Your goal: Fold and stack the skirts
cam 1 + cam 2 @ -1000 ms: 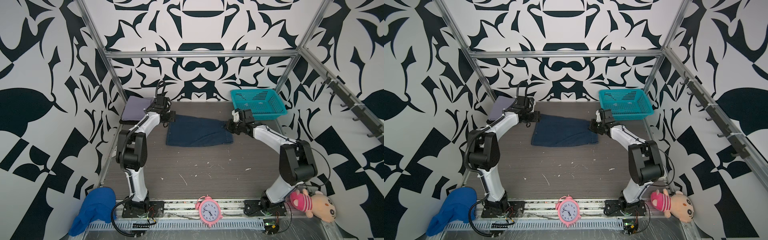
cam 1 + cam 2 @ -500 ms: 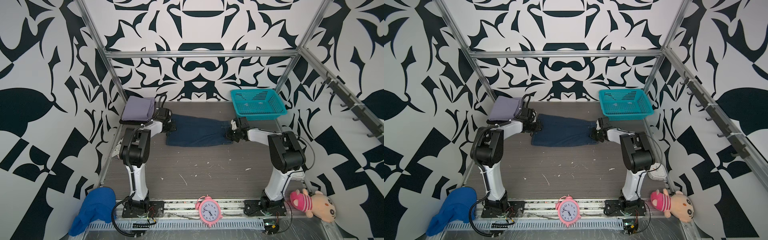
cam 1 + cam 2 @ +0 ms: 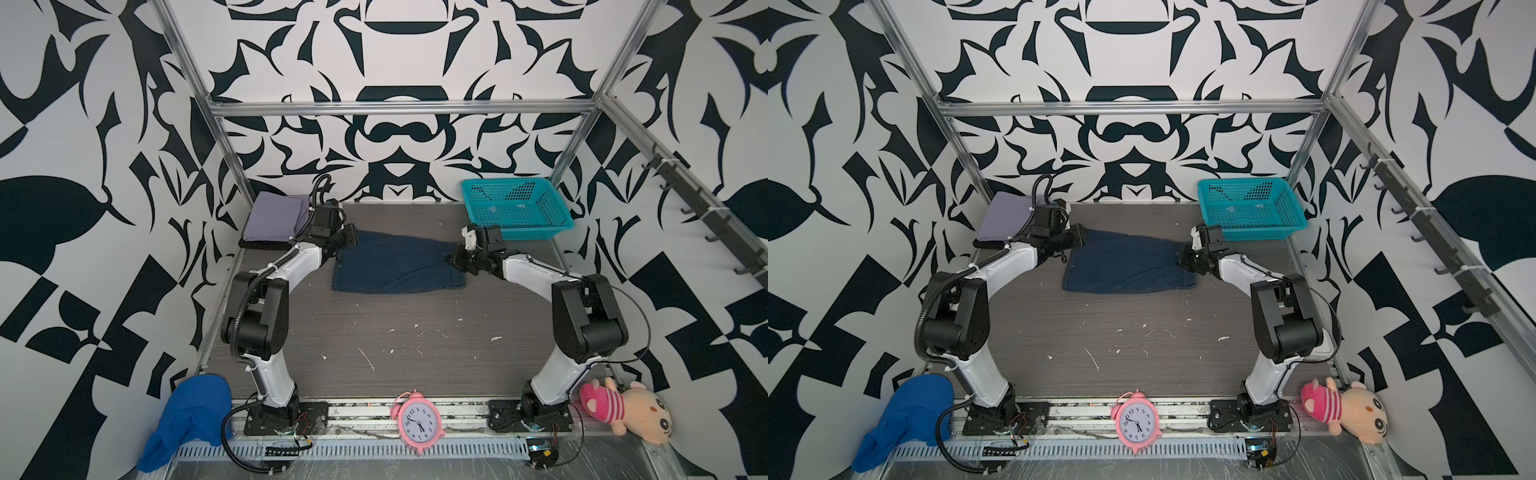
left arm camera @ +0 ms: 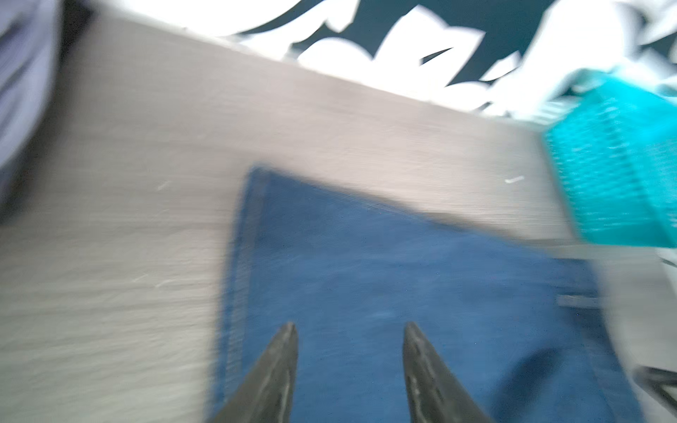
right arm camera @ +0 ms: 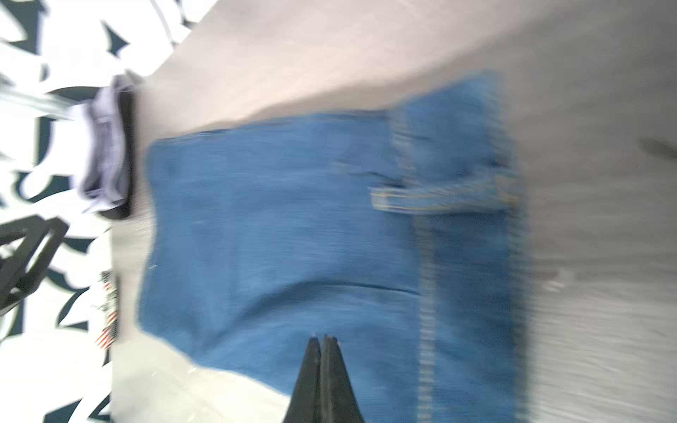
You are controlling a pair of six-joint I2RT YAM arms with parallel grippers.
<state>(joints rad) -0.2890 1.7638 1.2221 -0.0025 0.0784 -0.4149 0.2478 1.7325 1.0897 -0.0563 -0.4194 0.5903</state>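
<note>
A dark blue denim skirt [image 3: 399, 266] [image 3: 1129, 266] lies flat, folded, mid-table towards the back. At the back left a folded lavender skirt [image 3: 276, 218] [image 3: 1009, 222] rests on a black skirt [image 3: 262, 245]. My left gripper [image 3: 351, 239] [image 4: 350, 326] hovers over the denim skirt [image 4: 403, 274] near its left edge, open, with nothing between its fingers. My right gripper [image 3: 453, 259] [image 5: 322, 338] is shut at the right edge of the denim skirt [image 5: 274, 219], and no cloth shows between its jaws. Both wrist views are blurred.
A teal basket [image 3: 515, 208] [image 3: 1250, 208] stands at the back right, just behind my right gripper. Along the front rail are a pink alarm clock [image 3: 417, 424], a plush toy [image 3: 623, 411] and a bright blue cloth [image 3: 187, 411]. Small white scraps dot the table [image 3: 395, 340].
Both arms dipped low at the denim skirt's side edges half a second ago and have lifted a little since. The left jaws have narrowed slightly. The skirt lies about where it was.
</note>
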